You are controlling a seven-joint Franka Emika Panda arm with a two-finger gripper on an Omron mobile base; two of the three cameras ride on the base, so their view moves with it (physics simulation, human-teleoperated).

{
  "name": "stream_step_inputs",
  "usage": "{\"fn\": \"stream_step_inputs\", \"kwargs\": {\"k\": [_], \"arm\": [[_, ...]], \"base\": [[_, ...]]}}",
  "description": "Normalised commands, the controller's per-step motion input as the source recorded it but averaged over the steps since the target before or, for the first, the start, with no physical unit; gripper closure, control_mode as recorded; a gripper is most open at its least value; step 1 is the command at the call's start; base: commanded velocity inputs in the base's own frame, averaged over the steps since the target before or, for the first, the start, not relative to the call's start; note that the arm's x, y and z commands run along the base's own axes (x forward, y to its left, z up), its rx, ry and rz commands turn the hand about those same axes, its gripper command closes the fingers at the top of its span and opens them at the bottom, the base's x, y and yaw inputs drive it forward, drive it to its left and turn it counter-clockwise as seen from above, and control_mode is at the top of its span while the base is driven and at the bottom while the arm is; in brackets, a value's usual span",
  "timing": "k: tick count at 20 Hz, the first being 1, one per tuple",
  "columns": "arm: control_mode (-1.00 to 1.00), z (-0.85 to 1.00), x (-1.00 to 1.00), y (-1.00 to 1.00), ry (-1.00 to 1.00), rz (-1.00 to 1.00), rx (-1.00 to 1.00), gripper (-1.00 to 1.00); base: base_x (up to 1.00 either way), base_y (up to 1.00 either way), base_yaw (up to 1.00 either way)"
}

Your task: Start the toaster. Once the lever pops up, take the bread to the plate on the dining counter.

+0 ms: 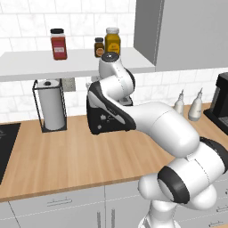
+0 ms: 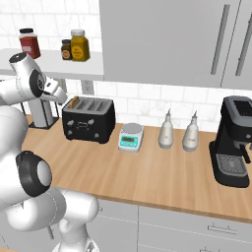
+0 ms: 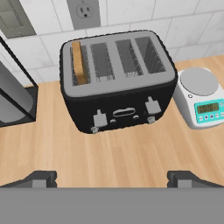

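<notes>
The black toaster point(image 3: 118, 83) with a silvery slotted top stands on the wood worktop against the tiled wall; the arm partly covers the toaster point(image 1: 103, 120), and it also shows as the toaster point(image 2: 89, 119). The bread point(image 3: 79, 62) stands in the leftmost slot, its brown edge poking up, also seen as the bread point(image 2: 74, 102). Two grey levers point(image 3: 99, 118) sit on the toaster's front. My gripper point(image 3: 113, 180) hovers above and in front of the toaster, open, with nothing between its fingertips. The plate and the dining counter are out of view.
A paper towel holder point(image 1: 51, 104) stands left of the toaster. A small scale point(image 2: 131, 137), two pale bottles point(image 2: 166, 130) and a black coffee machine point(image 2: 234, 142) stand to its right. Spice jars point(image 1: 59, 43) sit on the shelf above.
</notes>
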Motion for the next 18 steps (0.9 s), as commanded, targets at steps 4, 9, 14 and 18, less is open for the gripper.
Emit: {"fn": "stream_step_inputs", "kwargs": {"k": [4, 9, 14, 18], "arm": [[-1.00, 0.00, 0.00, 0.00, 0.00, 0.00, 0.00, -1.00], [-1.00, 0.00, 0.00, 0.00, 0.00, 0.00, 0.00, -1.00], [-1.00, 0.00, 0.00, 0.00, 0.00, 0.00, 0.00, -1.00], [-1.00, 0.00, 0.00, 0.00, 0.00, 0.00, 0.00, -1.00]], "base": [[0.00, 0.00, 0.00], [0.00, 0.00, 0.00], [0.00, 0.00, 0.00], [0.00, 0.00, 0.00]]}}
